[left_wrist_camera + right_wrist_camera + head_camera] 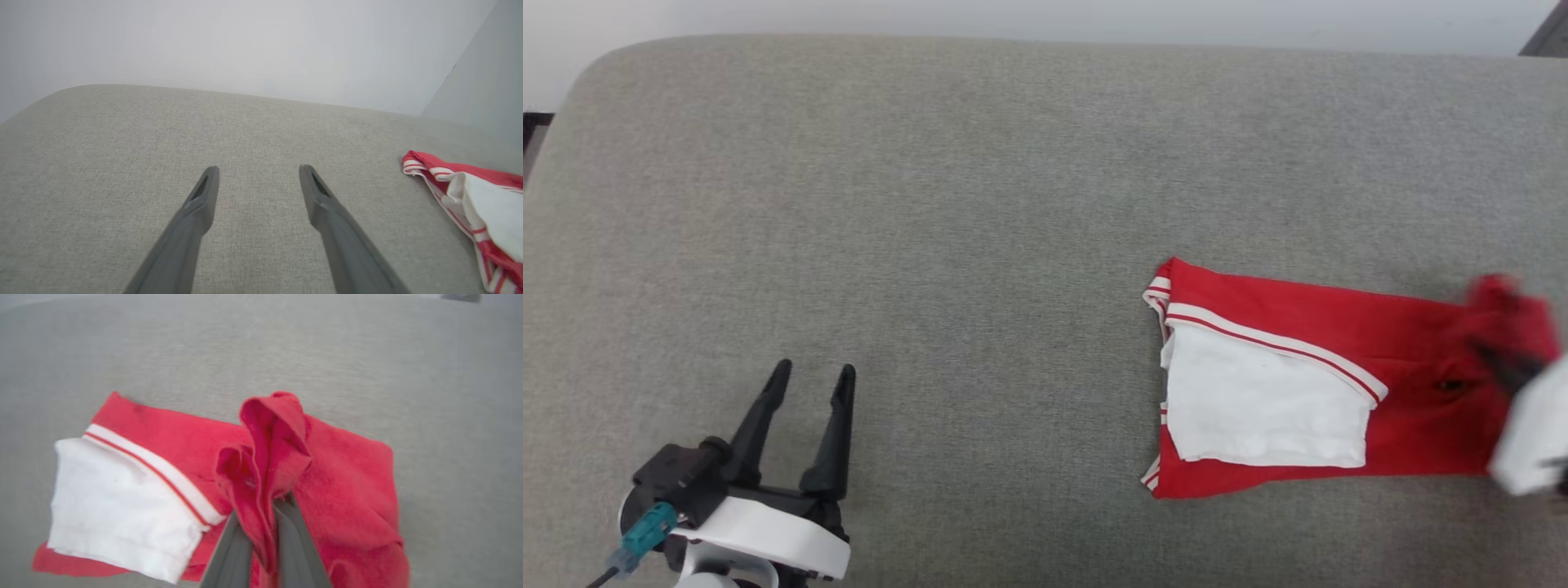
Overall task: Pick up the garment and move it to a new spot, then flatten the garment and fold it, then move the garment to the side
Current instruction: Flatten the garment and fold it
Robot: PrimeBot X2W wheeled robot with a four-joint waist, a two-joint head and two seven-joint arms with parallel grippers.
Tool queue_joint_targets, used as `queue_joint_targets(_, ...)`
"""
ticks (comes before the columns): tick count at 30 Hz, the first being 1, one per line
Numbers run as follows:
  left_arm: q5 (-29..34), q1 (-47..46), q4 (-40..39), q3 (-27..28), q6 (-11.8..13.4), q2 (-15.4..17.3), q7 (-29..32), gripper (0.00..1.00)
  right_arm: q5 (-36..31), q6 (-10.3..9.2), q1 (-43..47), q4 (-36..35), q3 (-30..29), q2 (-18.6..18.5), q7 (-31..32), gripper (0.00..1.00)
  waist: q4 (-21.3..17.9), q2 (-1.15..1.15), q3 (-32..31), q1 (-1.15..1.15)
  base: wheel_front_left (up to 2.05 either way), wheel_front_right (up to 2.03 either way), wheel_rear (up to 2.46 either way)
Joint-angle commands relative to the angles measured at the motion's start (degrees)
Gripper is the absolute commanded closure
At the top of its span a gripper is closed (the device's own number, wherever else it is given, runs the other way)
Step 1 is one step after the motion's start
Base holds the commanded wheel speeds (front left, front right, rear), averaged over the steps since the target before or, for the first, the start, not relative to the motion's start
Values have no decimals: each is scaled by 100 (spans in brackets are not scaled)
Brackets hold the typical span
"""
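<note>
Folded garment pinched at one end by the right gripper.
The garment lies at the right of the head view on the grey cushion, long axis left to right; the jaws are closed on a raised red fold at its right end. The left gripper, spread wide and empty, sits lower left, well apart.

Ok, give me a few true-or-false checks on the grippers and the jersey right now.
1. The right gripper is shut on a bunched red fold of the garment. True.
2. The white sleeve lies on top of the folded garment. True.
3. The left gripper holds the white sleeve. False: it is open, empty, and apart from the garment, over the grey cushion.
4. The garment lies on the robot's left. False: it lies on the right.
</note>
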Motion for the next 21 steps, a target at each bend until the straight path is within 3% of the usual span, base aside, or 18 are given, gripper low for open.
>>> queue_joint_targets(1, -53, -23, 41, -31, 13, -13, -10, 0, -35, 0, 41, -143, 335, 88, 37, 100, 55, 0, -18, 0, 0, 0, 0)
queue_joint_targets(10, -140, -145, 94, -262, 13, -87, -10, 0, 5, 0, -563, -79, 2116, 273, 39, 100, 397, 0, -4, 0, 0, 0, 0)
queue_joint_targets(21, -130, -258, 225, -447, 13, -173, -10, 0, 28, 0, -1044, 888, 2736, 215, -171, 100, 833, 0, 80, 0, 0, 0, 0)
